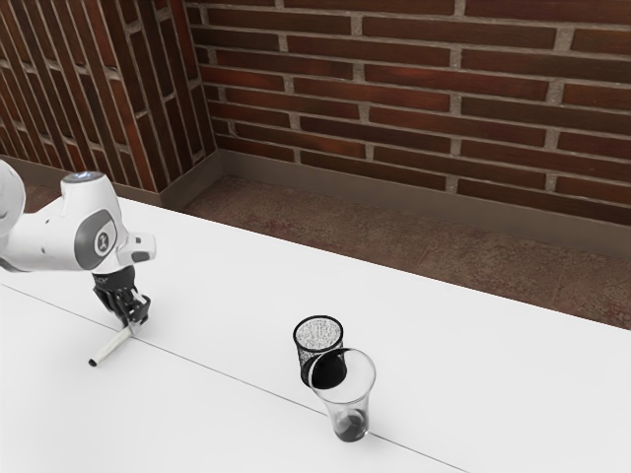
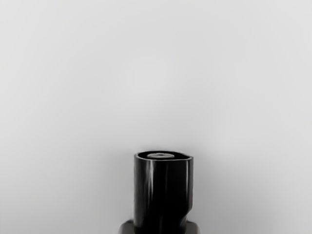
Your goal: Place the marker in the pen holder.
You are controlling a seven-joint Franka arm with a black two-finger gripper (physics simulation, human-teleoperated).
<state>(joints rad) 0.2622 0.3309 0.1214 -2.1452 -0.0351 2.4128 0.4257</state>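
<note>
Securing the marker (image 1: 110,346) looks the step in hand: gripper (image 1: 136,313) pinching it near one end, the other toward seven o'clock in the exterior view. Pen holder (image 1: 307,361) just past three, drinking glass (image 1: 356,396) at its five. Next: lift, carry over, upend, clearing glass.

The white arm (image 1: 44,241) enters from the exterior view's left, its visible part almost level; at the wrist (image 1: 104,236) it makes a bend downward; below this hangs the black gripper (image 1: 135,317), pointing down, with lower end leaning toward the exterior view's right.
</note>
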